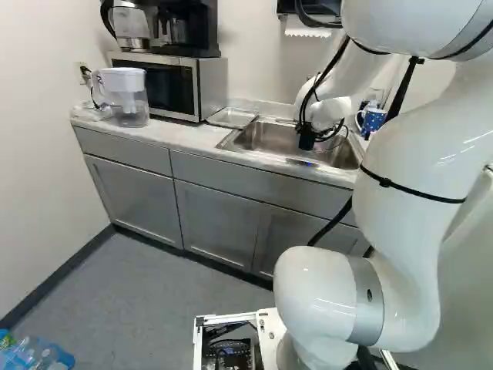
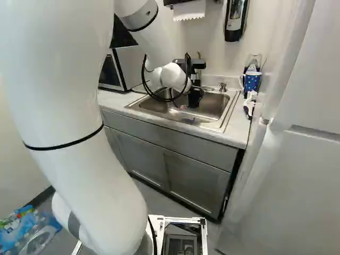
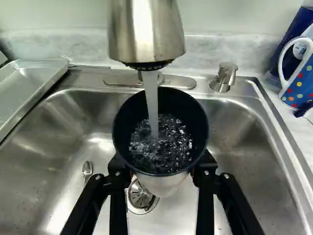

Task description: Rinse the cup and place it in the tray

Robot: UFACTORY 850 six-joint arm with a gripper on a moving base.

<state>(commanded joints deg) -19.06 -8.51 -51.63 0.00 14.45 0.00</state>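
- While water runs from the faucet head, we have the cup under it, mouth up, stream landing inside.
- Our gripper is over the sink. Its fingers stand a cup's width apart, one on each side, clamped on the cup.
- Inside the cup is dark, with water churning at the bottom; we see a pale lower outside wall.
- Under the cup we've got the drain, partly hidden, and a small spoon near it on the sink floor.
- Tray is on the counter side of the sink, near the microwave. Cup is in our grip, not in the tray.
- Soap pump is at the sink's back edge, beside the faucet base.
- Blue dotted mug with a white handle stands beside the sink, across from the tray.
- Pitcher is beside the microwave; coffee maker and kettle are on top.
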